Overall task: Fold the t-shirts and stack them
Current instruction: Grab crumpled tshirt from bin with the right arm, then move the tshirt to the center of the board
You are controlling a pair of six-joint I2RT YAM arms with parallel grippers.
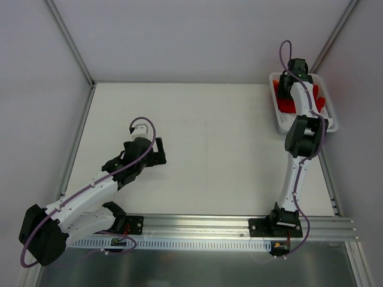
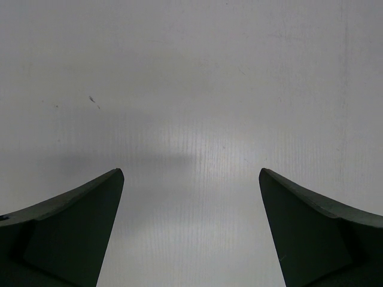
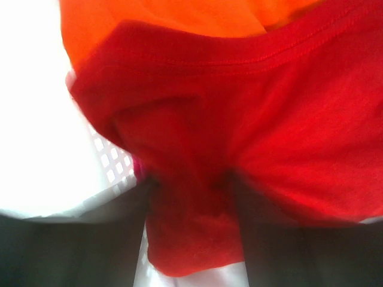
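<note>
The table (image 1: 209, 149) is white, with pale walls around it. The right gripper (image 3: 191, 179) is down in the basket (image 1: 331, 122) at the far right corner. Its fingers are partly apart and seem to pinch a fold of the red t-shirt (image 3: 287, 119). The orange t-shirt (image 3: 179, 15) lies just beyond. The left gripper (image 2: 191, 172) is wide open, holds nothing, and is well apart from the shirts.

the red t-shirt (image 3: 287, 149) is soft matt knit cloth with a stitched hem; the orange t-shirt (image 3: 179, 18) looks like the same cloth. the basket (image 3: 111, 164) is white plastic lattice. the left claw (image 2: 191, 179) has dark, matt plastic fingers (image 2: 66, 233). the surface (image 2: 191, 89) is white, smooth and faintly scuffed. the front rail (image 1: 209, 224) is bare metal with a dull sheen.
</note>
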